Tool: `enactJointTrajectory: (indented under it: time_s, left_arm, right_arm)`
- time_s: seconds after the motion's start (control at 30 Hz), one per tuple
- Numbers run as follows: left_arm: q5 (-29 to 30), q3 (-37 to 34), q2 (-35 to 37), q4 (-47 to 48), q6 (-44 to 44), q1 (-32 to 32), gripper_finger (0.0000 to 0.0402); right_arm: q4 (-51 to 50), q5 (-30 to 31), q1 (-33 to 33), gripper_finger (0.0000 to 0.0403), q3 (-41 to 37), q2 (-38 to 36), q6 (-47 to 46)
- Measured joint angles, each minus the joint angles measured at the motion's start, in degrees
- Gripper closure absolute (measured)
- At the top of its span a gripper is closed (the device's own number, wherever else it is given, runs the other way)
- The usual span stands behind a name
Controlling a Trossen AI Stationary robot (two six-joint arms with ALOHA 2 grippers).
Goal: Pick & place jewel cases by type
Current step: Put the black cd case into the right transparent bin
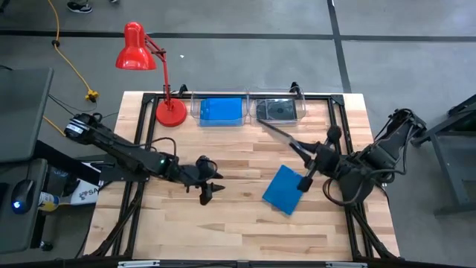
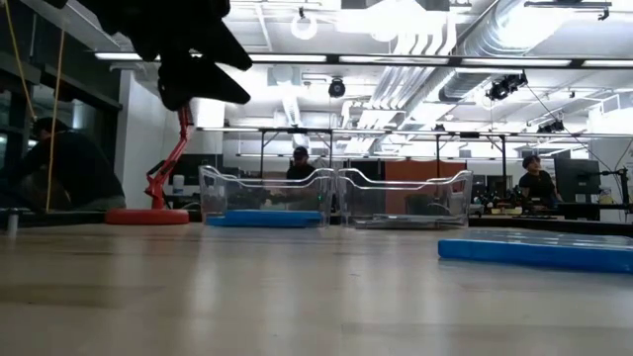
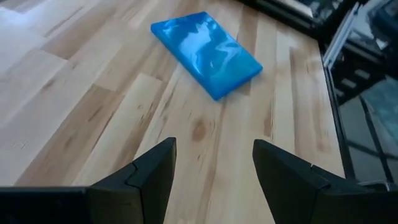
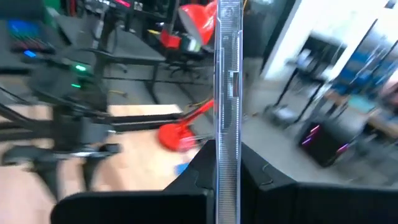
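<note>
A bright blue jewel case (image 1: pixel 282 190) lies flat on the table right of centre; it also shows in the left wrist view (image 3: pixel 206 52) and the low view (image 2: pixel 534 252). My left gripper (image 1: pixel 211 189) (image 3: pixel 214 168) hovers open to its left, fingers pointing at it, touching nothing. My right gripper (image 1: pixel 306 156) (image 4: pixel 227 171) is in the air just beyond the blue case, shut on a smoky clear jewel case (image 1: pixel 281 135). At the far edge, the left bin (image 1: pixel 221 110) holds blue cases and the right bin (image 1: pixel 279 110) a dark grey one. My right gripper pinches the smoky clear jewel case between its two fingers (image 4: pixel 202 171) at one end (image 4: pixel 227 146), one finger on each flat face. The case is lifted clear and stands on edge. It reaches out past the fingertips toward the bins at the far edge.
A red desk lamp (image 1: pixel 169 112) stands at the far left corner beside the bins. The clear bins (image 2: pixel 336 198) line the far edge. Bare wood lies along the near edge and on the left half. People show in the room behind the table.
</note>
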State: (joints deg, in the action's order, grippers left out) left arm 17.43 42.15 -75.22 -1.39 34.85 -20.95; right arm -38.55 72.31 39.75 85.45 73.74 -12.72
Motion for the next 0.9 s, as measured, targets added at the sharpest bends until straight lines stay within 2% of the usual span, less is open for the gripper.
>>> enactJointTrajectory:
  time_s: [0.2, 0.37, 0.5, 0.6, 0.9]
  left_arm:
    - [7.6, 0.0, -0.3, -1.4, 3.7, -4.4, 0.0188]
    - [12.5, 0.1, -1.9, -2.3, 6.0, -7.0, 0.0188]
    - [14.0, 0.1, -4.4, -2.3, 10.1, -8.1, 0.0188]
    - [13.6, 0.1, -6.8, -2.2, 13.3, -8.1, 0.0188]
    - [13.0, 0.0, -12.5, -7.4, 18.1, -8.0, 0.0188]
  right_arm:
    - [9.9, 8.0, 0.0, 0.0390, 0.0, 0.0, 22.9]
    - [21.6, 17.6, 0.0, 0.0395, 0.0, 0.0, 43.8]
    - [31.0, 17.8, -0.4, 0.0392, 0.0, 0.2, 60.7]
    - [30.2, 17.8, -1.5, 0.0388, 0.0, 0.2, 62.7]
    - [16.9, 17.6, -4.2, 0.0389, 0.0, 1.9, 61.8]
